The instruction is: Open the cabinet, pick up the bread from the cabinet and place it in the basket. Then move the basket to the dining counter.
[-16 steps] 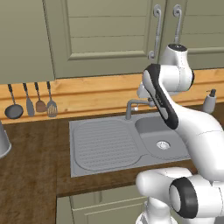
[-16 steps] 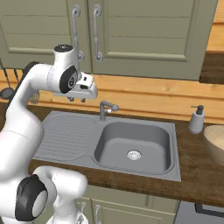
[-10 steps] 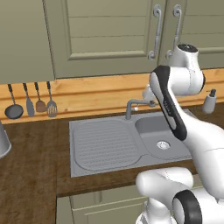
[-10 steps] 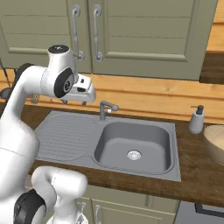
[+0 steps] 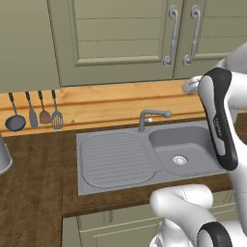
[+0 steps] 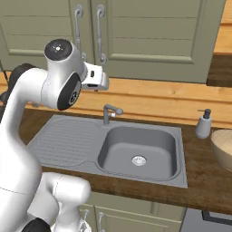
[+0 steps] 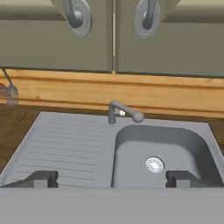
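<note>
Two sage-green cabinet doors [image 5: 116, 38] hang shut above the sink, each with a curved grey bar handle [image 6: 99, 31] beside the middle seam. My gripper [image 6: 100, 81] hovers over the worktop just below those handles, pointing at the wall; the hand view shows its fingertips [image 7: 41, 178] wide apart, open and holding nothing. Both handle ends [image 7: 76, 15] sit at the top of that view. The pale tan basket [image 6: 223, 147] stands on the worktop at the far right, cut by the frame edge. The bread is hidden behind the doors. The dining counter is out of view.
A grey steel sink [image 6: 138, 149] with drainboard and faucet [image 5: 147, 118] lies under the hand. A soap dispenser [image 6: 204, 124] stands beside the basket. Utensils [image 5: 36, 113] hang on the wooden backsplash at left, and a metal pot [image 5: 2, 157] stands at the left edge.
The arm has swung rightward in the left base view, and the hand has risen slightly toward the cabinet handles. The doors and the basket have not moved.
</note>
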Controlling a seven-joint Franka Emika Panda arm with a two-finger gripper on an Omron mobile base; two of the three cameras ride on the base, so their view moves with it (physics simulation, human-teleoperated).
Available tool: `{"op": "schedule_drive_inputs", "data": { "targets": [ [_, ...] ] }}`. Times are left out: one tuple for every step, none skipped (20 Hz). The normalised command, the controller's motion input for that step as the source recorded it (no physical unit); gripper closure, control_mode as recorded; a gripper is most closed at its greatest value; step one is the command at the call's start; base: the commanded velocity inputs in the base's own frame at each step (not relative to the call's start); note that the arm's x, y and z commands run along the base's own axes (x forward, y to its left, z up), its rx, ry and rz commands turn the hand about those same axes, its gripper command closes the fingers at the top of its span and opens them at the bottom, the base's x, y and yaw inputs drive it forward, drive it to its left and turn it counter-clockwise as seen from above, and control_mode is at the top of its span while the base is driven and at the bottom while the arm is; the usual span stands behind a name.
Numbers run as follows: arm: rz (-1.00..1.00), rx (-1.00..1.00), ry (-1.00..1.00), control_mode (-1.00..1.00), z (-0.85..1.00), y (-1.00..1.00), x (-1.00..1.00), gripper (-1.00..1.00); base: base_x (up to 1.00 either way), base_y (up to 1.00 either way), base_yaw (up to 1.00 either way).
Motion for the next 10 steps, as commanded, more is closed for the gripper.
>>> {"op": "schedule_drive_inputs", "data": {
  "targets": [
    [0.01, 0.03, -0.24, -1.00, 0.96, -0.44, 0.00, -1.00, 0.00, 0.00, 0.00],
    [0.01, 0.03, -0.23, -1.00, 0.94, -0.38, 0.00, -1.00, 0.00, 0.00, 0.00],
    [0.01, 0.05, -0.21, -1.00, 0.93, -0.31, 0.02, -1.00, 0.00, 0.00, 0.00],
    [0.00, 0.04, -0.22, -1.00, 0.93, -0.17, 0.15, -1.00, 0.00, 0.00, 0.00],
    [0.00, 0.02, -0.21, -1.00, 0.89, -0.12, 0.14, -1.00, 0.00, 0.00, 0.00],
    [0.00, 0.00, -0.23, -1.00, 0.76, 0.00, 0.11, -1.00, 0.00, 0.00, 0.00],
    [0.00, 0.01, -0.24, -1.00, 0.77, -0.02, 0.19, -1.00, 0.00, 0.00, 0.00],
    [0.00, 0.03, -0.21, -1.00, 0.71, 0.00, 0.24, -1.00, 0.00, 0.00, 0.00],
    [-0.01, 0.00, -0.23, -1.00, 0.74, 0.00, 0.26, -1.00, 0.00, 0.00, 0.00],
    [-0.03, 0.00, -0.25, -1.00, 0.74, 0.00, 0.26, -1.00, 0.00, 0.00, 0.00]
  ]
}}
